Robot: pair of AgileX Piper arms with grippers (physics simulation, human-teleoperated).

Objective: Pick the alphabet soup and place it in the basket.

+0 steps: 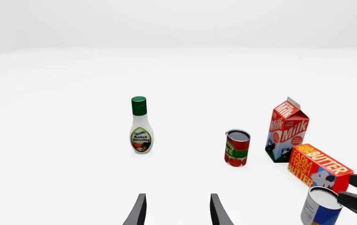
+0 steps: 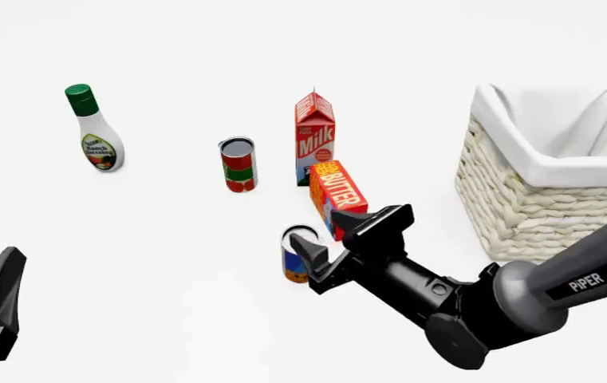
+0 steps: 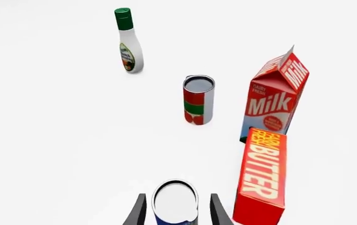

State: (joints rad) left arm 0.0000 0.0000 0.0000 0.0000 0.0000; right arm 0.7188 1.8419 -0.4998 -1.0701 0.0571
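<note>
The alphabet soup (image 2: 297,257), a small blue-labelled can with an orange base band and a pale top, stands upright on the table just in front of the butter box. My right gripper (image 2: 322,234) is open, with one finger on each side of the can. In the right wrist view the soup (image 3: 175,202) sits between the fingers (image 3: 140,211) with a small gap on each side. The basket (image 2: 538,215), cream wicker with a white cloth lining, stands at the right. My left gripper (image 1: 178,200) is open and holds nothing, low at the near left (image 2: 1,275). The left wrist view also catches the soup (image 1: 319,208).
A butter box (image 2: 337,195) lies right behind the soup, with a milk carton (image 2: 315,136) behind it. A red-and-green can (image 2: 237,163) stands left of the carton. A ranch dressing bottle (image 2: 95,132) is at the far left.
</note>
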